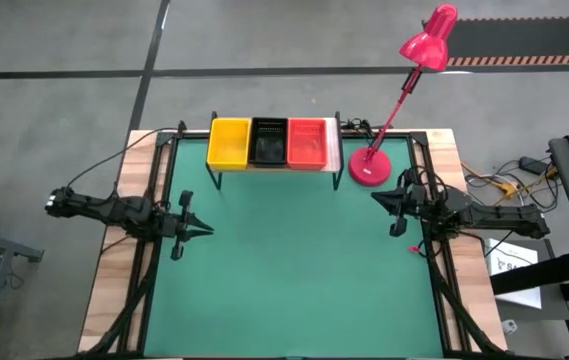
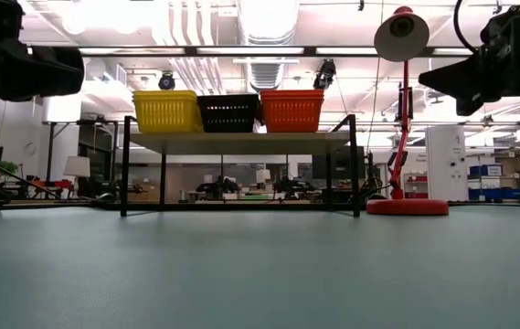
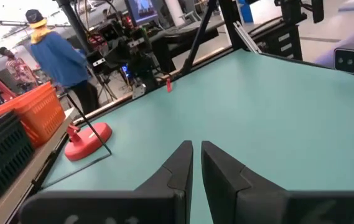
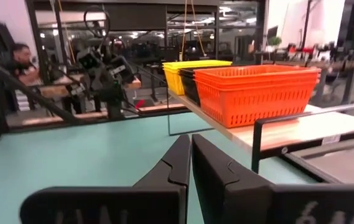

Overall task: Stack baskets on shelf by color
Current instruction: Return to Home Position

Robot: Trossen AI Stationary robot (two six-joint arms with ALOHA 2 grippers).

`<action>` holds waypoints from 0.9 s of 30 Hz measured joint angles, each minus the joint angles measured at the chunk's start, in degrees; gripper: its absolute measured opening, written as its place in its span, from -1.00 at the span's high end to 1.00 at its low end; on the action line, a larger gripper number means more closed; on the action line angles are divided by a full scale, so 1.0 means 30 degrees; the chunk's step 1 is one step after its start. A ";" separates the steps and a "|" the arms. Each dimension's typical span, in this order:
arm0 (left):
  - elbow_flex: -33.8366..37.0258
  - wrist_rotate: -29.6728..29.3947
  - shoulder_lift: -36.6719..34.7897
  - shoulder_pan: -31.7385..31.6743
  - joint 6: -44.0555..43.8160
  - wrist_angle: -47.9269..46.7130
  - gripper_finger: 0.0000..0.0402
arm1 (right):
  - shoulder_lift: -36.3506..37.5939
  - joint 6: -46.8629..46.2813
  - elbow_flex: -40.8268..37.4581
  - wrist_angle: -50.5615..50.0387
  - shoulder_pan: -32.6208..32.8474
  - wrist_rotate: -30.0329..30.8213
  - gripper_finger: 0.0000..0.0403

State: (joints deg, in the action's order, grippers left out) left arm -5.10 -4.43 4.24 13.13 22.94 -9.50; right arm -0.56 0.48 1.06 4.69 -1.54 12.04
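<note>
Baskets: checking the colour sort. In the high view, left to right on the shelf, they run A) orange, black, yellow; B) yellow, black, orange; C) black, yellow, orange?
B: the yellow baskets sit at picture left, the black baskets mid, the orange baskets nearest the lamp.

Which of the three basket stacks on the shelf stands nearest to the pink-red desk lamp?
The orange-red plastic mesh basket stack, at the shelf end beside the lamp base; the black stack sits in the middle, the yellow stack farthest.
</note>
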 joint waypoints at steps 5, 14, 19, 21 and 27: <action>0.0000 0.0000 0.0174 0.0000 0.0000 0.0003 0.92 | 0.0000 -0.0701 0.0000 0.0007 0.0000 0.0003 0.96; 0.0000 0.0007 0.0206 0.0000 0.0000 0.0000 0.92 | 0.0000 -0.0462 0.0000 0.0007 0.0000 0.0003 0.96; 0.0015 0.0007 0.0199 0.0000 0.0000 0.0000 0.92 | 0.0000 -0.0457 0.0000 0.0007 0.0000 0.0001 0.96; 0.0015 0.0007 0.0201 0.0000 0.0000 0.0000 0.92 | 0.0000 -0.0457 0.0000 0.0007 0.0000 0.0000 0.96; 0.0056 0.0015 0.0199 0.0000 -0.0001 -0.0007 0.92 | 0.0000 -0.0456 0.0000 0.0007 0.0000 0.0002 0.96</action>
State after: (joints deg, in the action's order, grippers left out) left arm -4.94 -4.38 4.84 13.13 22.93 -9.52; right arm -0.56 -0.89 1.06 4.71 -1.54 12.05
